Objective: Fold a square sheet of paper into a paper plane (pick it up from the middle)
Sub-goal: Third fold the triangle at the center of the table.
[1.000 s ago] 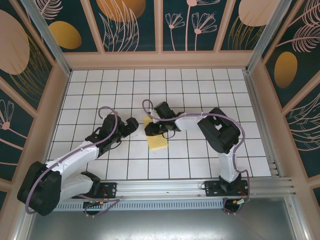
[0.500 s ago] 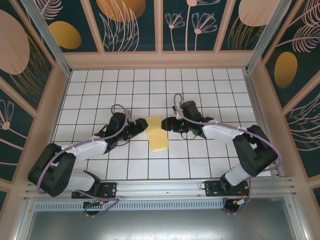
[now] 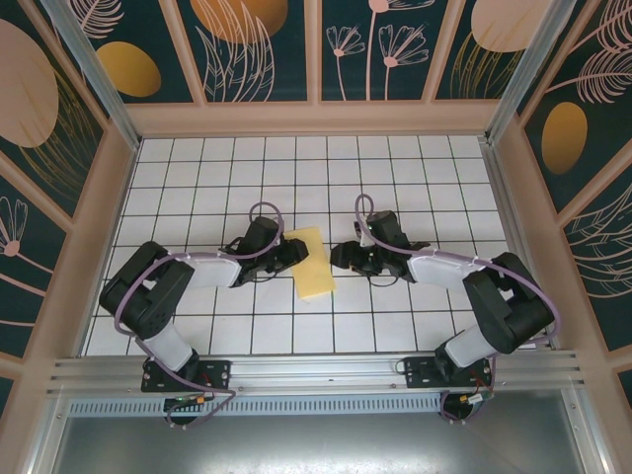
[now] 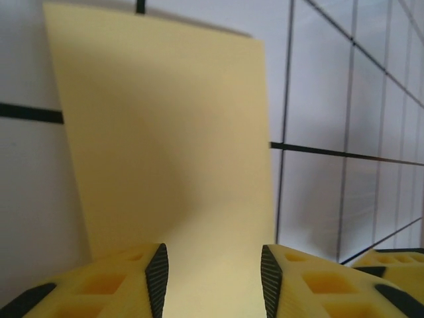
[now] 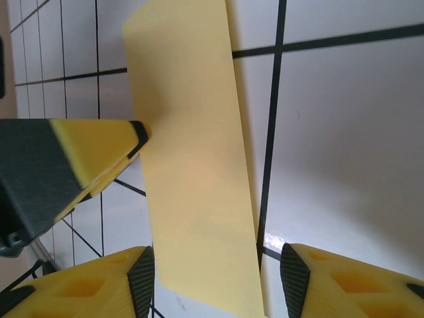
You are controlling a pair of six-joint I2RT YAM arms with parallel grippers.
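Top view: the paper [image 3: 310,263], folded into a narrow rectangle, lies on the tabletop [image 3: 395,178] between left jaws and right jaws. Left wrist: left jaws half open, its edge in their gap. Right wrist: right jaws wide, straddling it. Nose and wings seemingly remain.

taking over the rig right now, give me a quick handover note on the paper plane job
Left gripper: jaws parted, low at the left edge of the square sheet of paper, paper showing between them; no grip visible.
Right gripper: jaws open, just off the paper's right side, not touching.
Paper: flat on the table between the arms, a narrow rectangle, apparently folded in half.
Done: that first fold, it seems.
To do: nose and wing folds; no plane shape yet.
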